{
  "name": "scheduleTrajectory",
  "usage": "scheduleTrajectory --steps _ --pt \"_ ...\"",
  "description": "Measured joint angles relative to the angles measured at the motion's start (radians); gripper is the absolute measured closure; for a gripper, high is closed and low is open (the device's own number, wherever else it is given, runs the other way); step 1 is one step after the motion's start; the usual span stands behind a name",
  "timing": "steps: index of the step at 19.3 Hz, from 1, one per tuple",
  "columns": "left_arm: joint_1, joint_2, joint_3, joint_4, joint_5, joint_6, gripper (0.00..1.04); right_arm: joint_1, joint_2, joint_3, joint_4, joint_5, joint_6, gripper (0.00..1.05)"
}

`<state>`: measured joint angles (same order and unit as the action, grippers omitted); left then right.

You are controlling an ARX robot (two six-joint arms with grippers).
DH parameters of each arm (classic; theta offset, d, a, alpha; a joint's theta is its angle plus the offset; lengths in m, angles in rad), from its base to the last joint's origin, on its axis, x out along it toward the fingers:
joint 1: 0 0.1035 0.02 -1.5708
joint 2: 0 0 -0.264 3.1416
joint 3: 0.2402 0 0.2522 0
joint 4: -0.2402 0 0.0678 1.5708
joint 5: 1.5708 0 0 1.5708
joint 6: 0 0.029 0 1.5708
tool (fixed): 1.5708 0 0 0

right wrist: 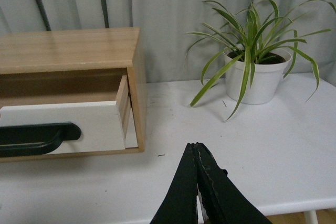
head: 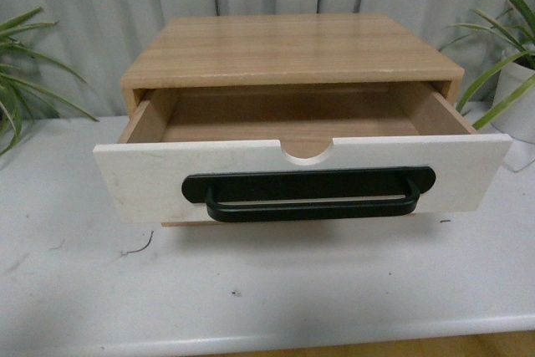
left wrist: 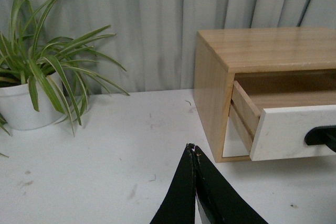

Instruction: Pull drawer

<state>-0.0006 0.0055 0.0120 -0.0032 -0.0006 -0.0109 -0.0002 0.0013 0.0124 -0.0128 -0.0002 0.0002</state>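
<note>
One drawer (head: 301, 175) stands open (no legible writing).

We see the drawer (head: 251, 177) white-fronted with a black handle (head: 311, 195), a light wood cabinet (head: 288, 48), green striped plants (right wrist: 252, 40).

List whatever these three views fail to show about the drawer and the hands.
- Drawer floor nearest its front: front view, hidden behind the white front panel.
- Black handle: right wrist view, cut off by the picture's edge; likewise in the left wrist view.
- Left hand and right hand: absent from the front view.
</note>
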Motion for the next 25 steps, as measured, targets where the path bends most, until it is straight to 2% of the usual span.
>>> scheduleTrajectory --steps 5,6,10,11,13,14,15,25 --pt "0.000 0.000 0.000 0.000 0.000 0.000 1.03 0.000 0.002 0.000 0.009 0.000 0.000 1.03" --pt "0.000 0.000 0.000 0.000 0.000 0.000 0.96 0.000 0.002 0.000 0.009 0.000 -0.001 0.99" --pt "0.000 0.000 0.000 0.000 0.000 0.000 0.50 0.000 0.002 0.000 0.009 0.000 -0.001 0.54" --pt "0.000 0.000 0.000 0.000 0.000 0.000 0.33 0.000 0.002 0.000 0.009 0.000 -0.001 0.36" --pt "0.000 0.000 0.000 0.000 0.000 0.000 0.06 0.000 0.002 0.000 0.009 0.000 0.000 0.08" --pt "0.000 0.000 0.000 0.000 0.000 0.000 0.07 0.000 0.002 0.000 0.009 0.000 0.000 0.05" --pt "0.000 0.000 0.000 0.000 0.000 0.000 0.07 0.000 0.002 0.000 0.009 0.000 0.000 0.07" --pt "0.000 0.000 0.000 0.000 0.000 0.000 0.07 0.000 0.002 0.000 0.009 0.000 0.000 0.06"
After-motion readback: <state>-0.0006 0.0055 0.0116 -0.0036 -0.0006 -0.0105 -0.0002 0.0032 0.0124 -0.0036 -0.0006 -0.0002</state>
